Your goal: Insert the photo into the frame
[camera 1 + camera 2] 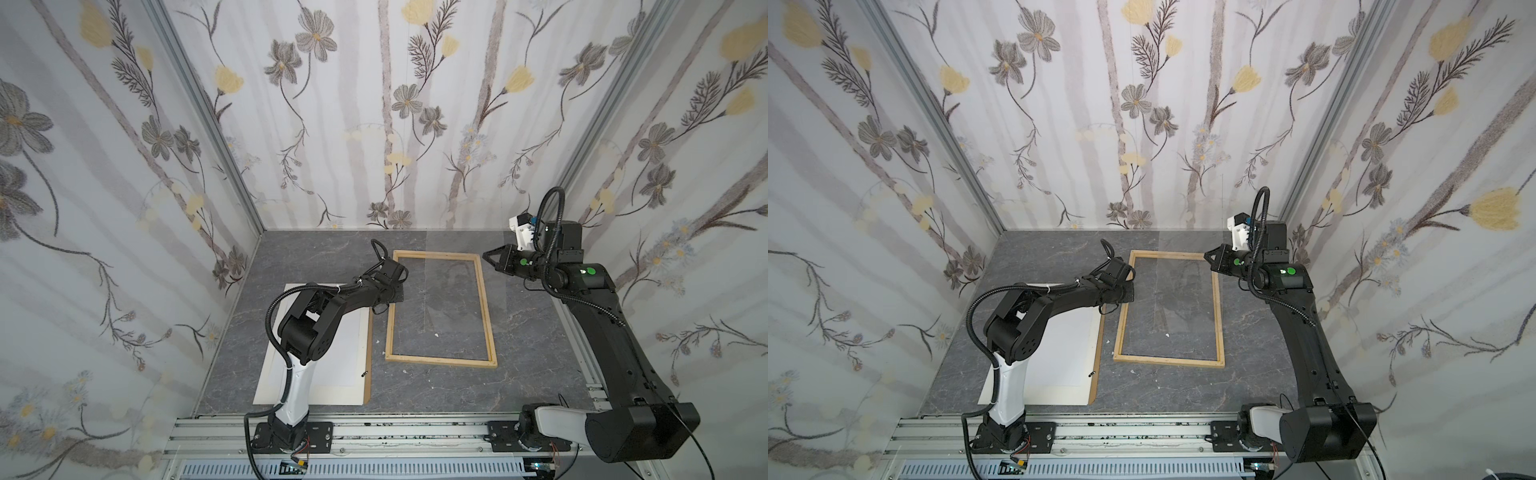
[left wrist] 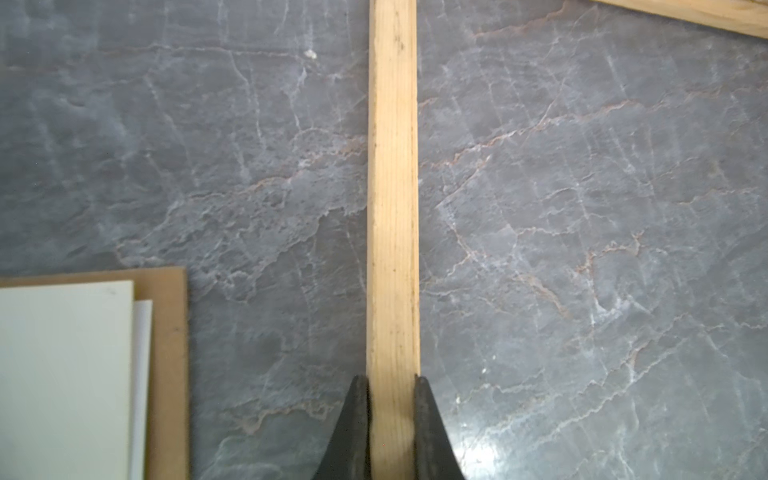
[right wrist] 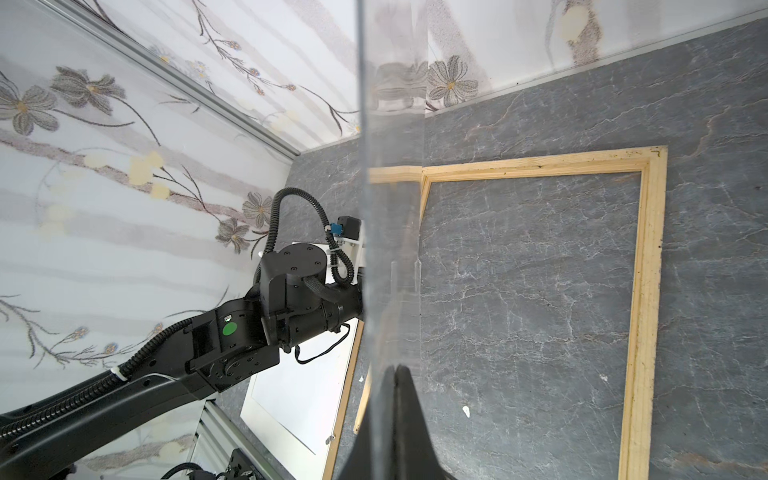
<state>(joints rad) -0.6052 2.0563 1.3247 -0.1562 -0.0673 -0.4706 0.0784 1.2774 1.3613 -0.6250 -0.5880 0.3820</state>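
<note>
The light wooden frame [image 1: 440, 360] [image 1: 1169, 360] lies flat on the grey marble table. My left gripper [image 2: 392, 380] is shut on the frame's left strip [image 2: 392, 187], one finger on each side of the wood. My right gripper [image 1: 485, 254] [image 3: 395, 368] is shut on the edge of a clear pane [image 3: 390, 187], held upright over the far right part of the frame [image 3: 646, 291]. The photo [image 1: 345, 353] [image 1: 1067, 353] shows as a plain white sheet in the stack left of the frame, partly hidden by the left arm.
The stack also holds a cream mat board [image 1: 316, 395] [image 2: 62, 374] and a brown backing panel [image 1: 368, 374] [image 2: 170, 353]. Small white flecks lie on the table [image 3: 466, 411]. Wallpapered walls close three sides. An aluminium rail [image 1: 415, 428] runs along the front.
</note>
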